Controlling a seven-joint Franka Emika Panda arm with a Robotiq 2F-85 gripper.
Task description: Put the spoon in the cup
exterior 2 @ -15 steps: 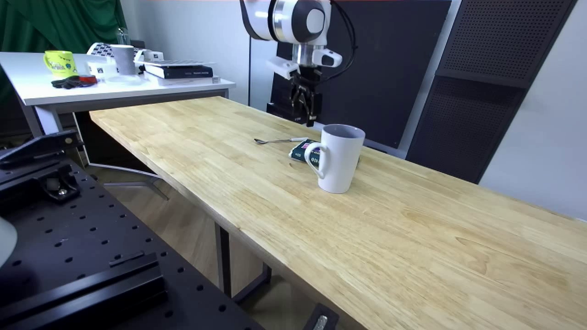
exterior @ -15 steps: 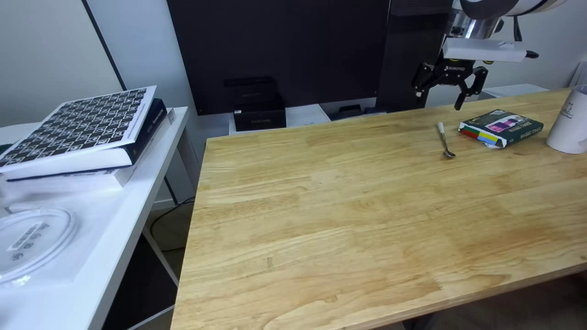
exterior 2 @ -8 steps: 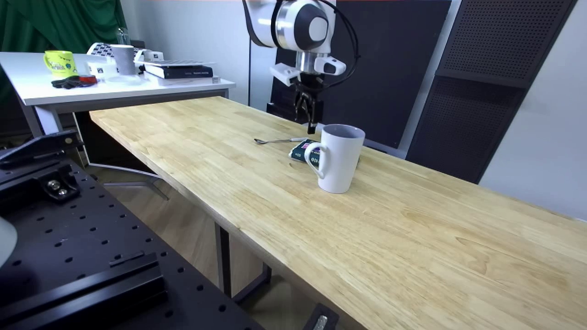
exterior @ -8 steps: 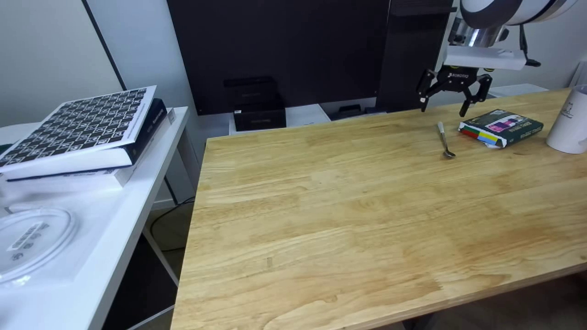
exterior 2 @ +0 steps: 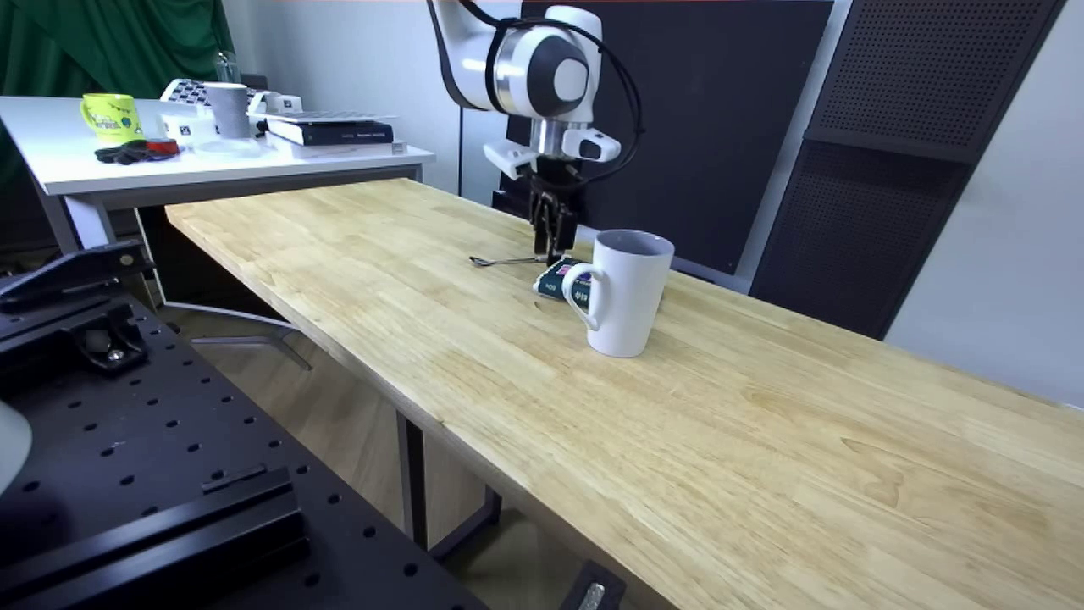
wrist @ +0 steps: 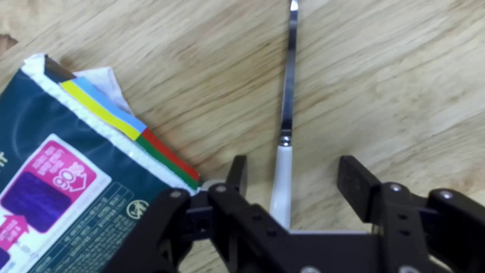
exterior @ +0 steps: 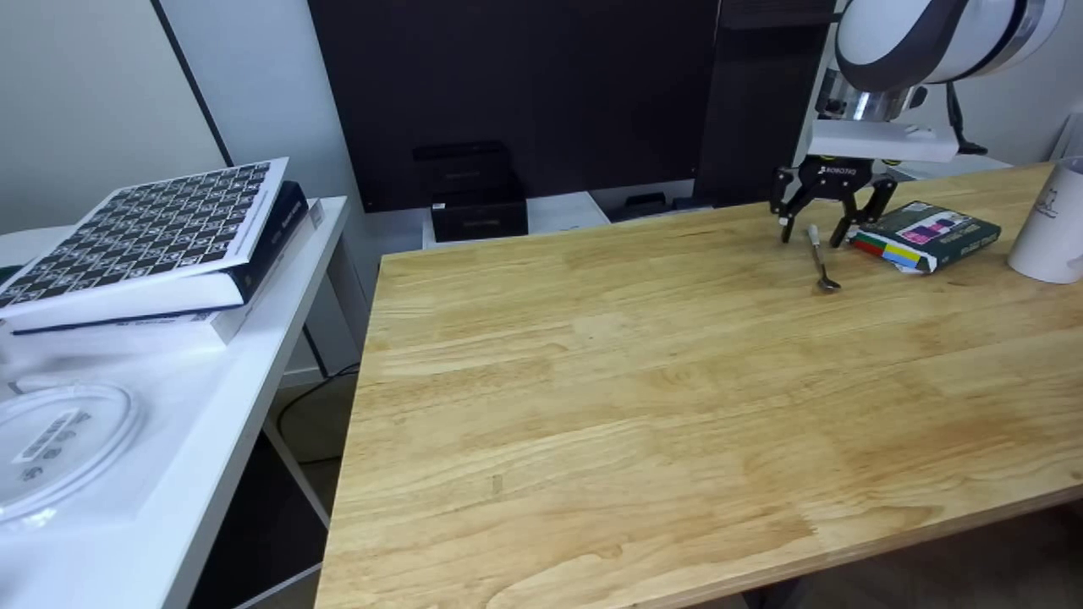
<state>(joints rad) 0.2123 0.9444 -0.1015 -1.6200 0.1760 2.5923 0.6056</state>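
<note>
The tool (wrist: 291, 172) has come down, jaws apart (the white handle of the spoon (wrist: 288, 89) showing between them).

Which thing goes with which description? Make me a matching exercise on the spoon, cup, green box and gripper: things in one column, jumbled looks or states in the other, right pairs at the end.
Column one
1. Spoon
2. Cup
3. Box
4. Gripper

Column two
A. White outside, grey inside, standing upright
B. Black, open, holding nothing
C. Thin and silver, with a white handle end
D. Dark green, with a pink panel and a brightly striped end

Right pairs: 1-C; 2-A; 3-D; 4-B
</note>
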